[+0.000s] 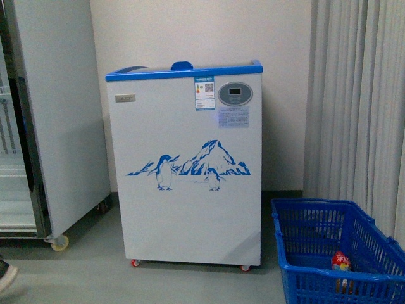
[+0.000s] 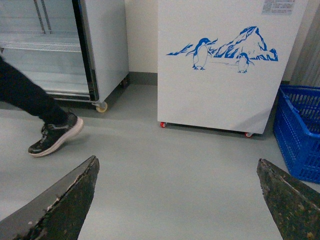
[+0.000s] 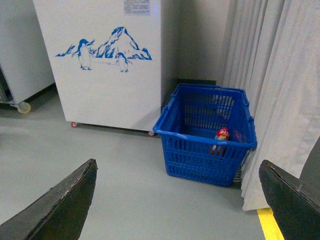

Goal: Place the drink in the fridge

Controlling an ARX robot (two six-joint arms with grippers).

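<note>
Casters (image 1: 135,263) are holding the fridge (image 1: 183,196) on the grey floor against the far wall. Its blue rim and the blue lid handle (image 1: 182,65) are sitting on top, and the penguin-and-mountain decal is facing the robot. To its left a taller upright cabinet (image 1: 60,120) is standing on its own wheels. To the right, near the fridge's near corner, a blue basket (image 1: 304,282) is resting on the floor in front of a pale curtain (image 1: 361,95). The drink (image 3: 222,135), a small item with a red top, is sitting low inside the basket, well apart from the fridge; it is too blurred to say more about it. The left gripper (image 2: 176,162) is hanging above bare floor with its fingers spread wide and gripping nothing, the fridge lying well beyond it. The right gripper (image 3: 177,164) is likewise gaping wide and empty, with the basket beyond it. A person's black shoe (image 2: 54,136) is showing at the near left, in front of the cabinet.
</note>
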